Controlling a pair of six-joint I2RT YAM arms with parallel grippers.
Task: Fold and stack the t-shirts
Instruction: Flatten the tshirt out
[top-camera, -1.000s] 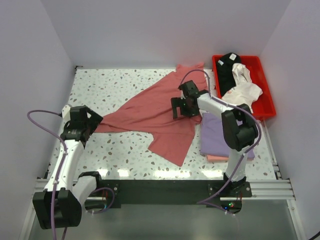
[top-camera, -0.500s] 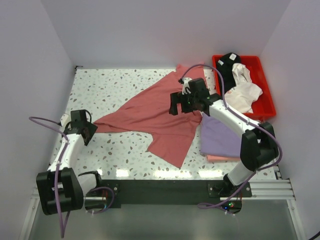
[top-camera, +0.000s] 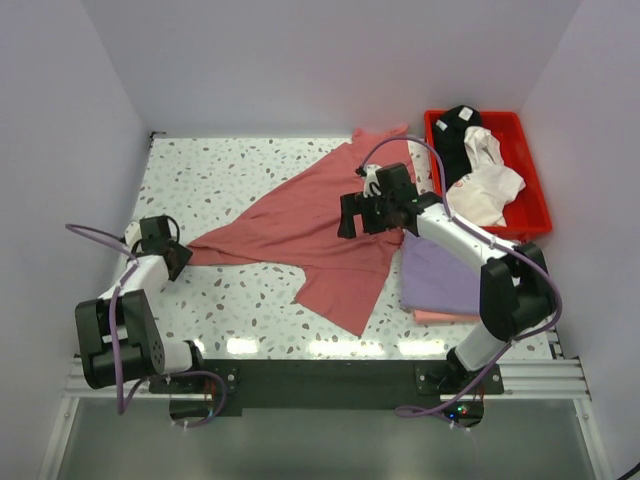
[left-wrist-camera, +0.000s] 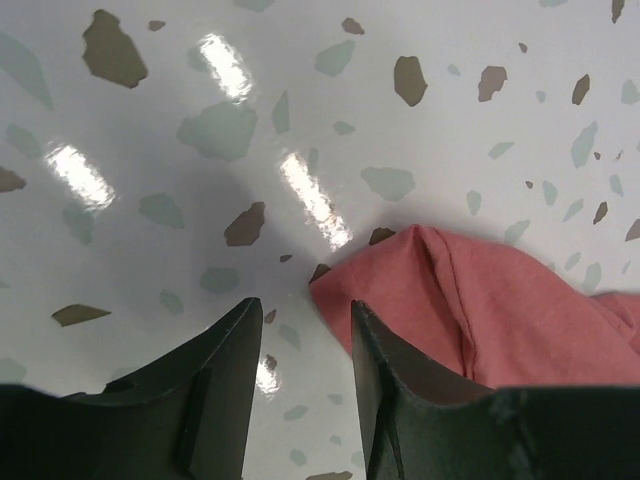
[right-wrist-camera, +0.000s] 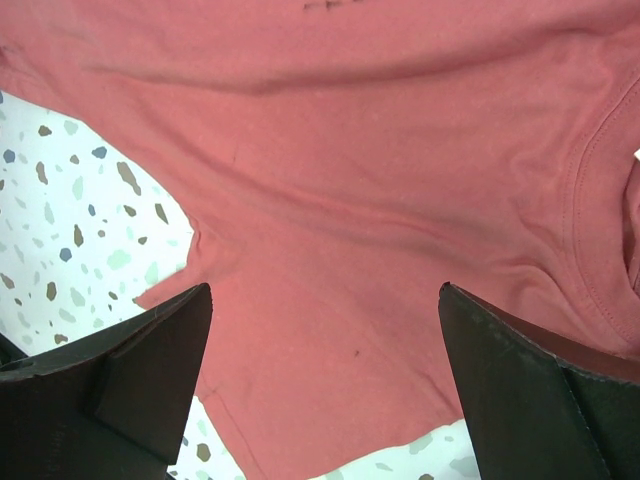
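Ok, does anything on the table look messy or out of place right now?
The dusty red t-shirt lies skewed diagonally across the table, rumpled, one corner tapering to a point at the left end effector. The white shirt and black shirt sit heaped unfolded in the red tray. The folded lavender shirt looks tidy.

The left arm (top-camera: 132, 283) is folded low, left gripper (left-wrist-camera: 303, 312) narrowly parted. The right arm (top-camera: 457, 233) reaches forward, right gripper (right-wrist-camera: 325, 292) spread wide.

Five t-shirts (top-camera: 300, 215), one tray (top-camera: 530, 150), two grippers (left-wrist-camera: 302, 310) (right-wrist-camera: 325, 290)
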